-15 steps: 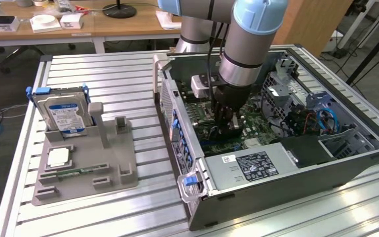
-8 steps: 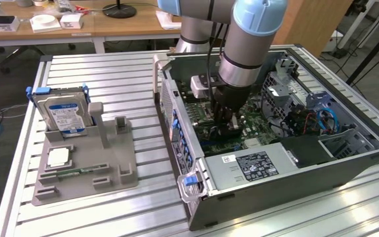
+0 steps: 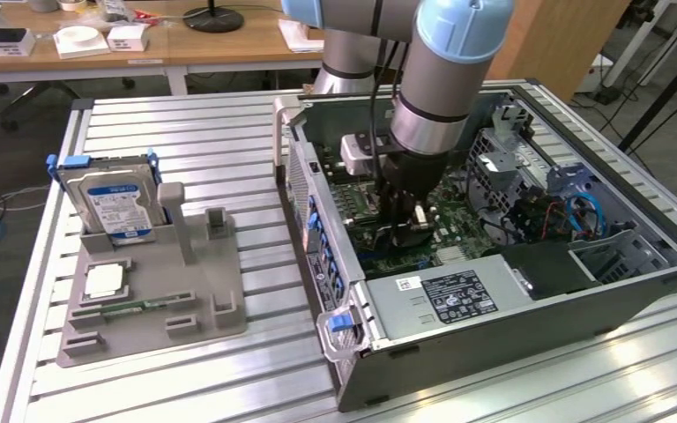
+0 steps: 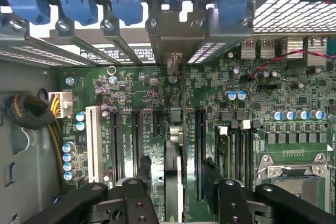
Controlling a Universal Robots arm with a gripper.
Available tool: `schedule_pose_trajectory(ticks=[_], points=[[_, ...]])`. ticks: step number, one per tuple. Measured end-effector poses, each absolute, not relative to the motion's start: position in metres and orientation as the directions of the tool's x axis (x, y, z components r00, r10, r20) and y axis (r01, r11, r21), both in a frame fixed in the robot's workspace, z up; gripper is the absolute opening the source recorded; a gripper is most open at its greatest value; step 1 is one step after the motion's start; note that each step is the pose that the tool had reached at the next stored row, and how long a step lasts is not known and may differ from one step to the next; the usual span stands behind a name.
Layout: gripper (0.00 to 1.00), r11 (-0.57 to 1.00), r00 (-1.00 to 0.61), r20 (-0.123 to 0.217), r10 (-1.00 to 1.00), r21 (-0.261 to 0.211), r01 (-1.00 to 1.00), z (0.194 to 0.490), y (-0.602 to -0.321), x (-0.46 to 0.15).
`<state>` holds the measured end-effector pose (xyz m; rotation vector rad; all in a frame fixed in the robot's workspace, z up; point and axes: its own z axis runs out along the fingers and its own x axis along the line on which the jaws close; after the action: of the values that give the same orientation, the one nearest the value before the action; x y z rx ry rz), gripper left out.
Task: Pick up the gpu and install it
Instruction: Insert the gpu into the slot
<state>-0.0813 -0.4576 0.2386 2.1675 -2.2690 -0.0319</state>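
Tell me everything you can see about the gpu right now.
The gpu stands on edge in the motherboard, seen edge-on in the wrist view as a thin dark card with a grey strip along its top. Its metal end bracket meets the case's rear slot openings under the blue clips. The gripper straddles it, with the fingers apart on either side and a gap showing. In the exterior view the arm covers it.

I see an open computer case (image 3: 479,291) toward the counter's (image 3: 174,123) right edge in the exterior view. Near the left edge, a grey holder tray (image 3: 156,300) carries an upright hard drive (image 3: 109,198), a processor chip (image 3: 103,280) and a memory stick (image 3: 145,307).
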Motion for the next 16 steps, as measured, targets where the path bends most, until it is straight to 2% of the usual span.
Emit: schedule_pose_trajectory(ticks=[10, 14, 15, 16], points=[[0.51, 0.046, -0.046, -0.012, -0.999, 0.017, -0.999, 0.269, -0.457, -0.081], [0.51, 0.046, -0.046, -0.012, -0.999, 0.017, -0.999, 0.271, -0.457, -0.081], [0.50, 0.046, -0.046, -0.012, -0.999, 0.017, -0.999, 0.271, -0.457, -0.081], [0.44, 0.046, -0.046, -0.012, -0.999, 0.017, -0.999, 0.271, -0.457, -0.081]])
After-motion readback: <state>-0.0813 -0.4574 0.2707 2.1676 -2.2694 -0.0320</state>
